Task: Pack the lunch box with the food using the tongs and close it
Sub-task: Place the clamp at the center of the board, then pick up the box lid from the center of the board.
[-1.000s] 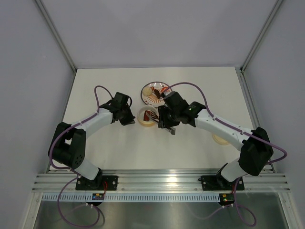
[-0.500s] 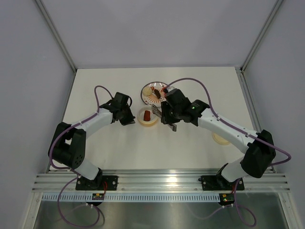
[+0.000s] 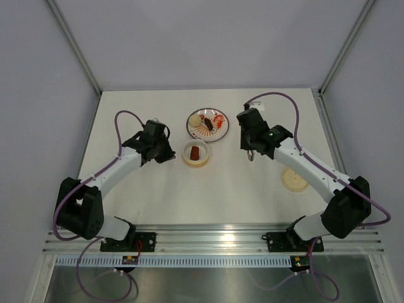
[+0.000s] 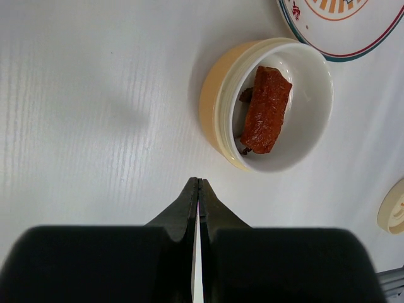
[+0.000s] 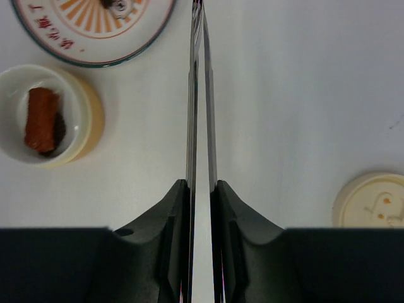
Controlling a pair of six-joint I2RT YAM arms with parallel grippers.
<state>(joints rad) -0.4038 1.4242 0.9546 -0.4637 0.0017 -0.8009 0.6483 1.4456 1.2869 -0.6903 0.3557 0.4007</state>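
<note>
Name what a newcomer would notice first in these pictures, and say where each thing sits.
The cream-yellow lunch box at mid-table stands out, with a red-brown food piece lying inside it. Just behind it sits the patterned plate holding more pieces. To the plate's right, the right hand grips the slim silver tongs.

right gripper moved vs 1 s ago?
Yes. The right gripper, gripping the tongs, has swung right, away from the lunch box, and now sits right of the plate.
</note>
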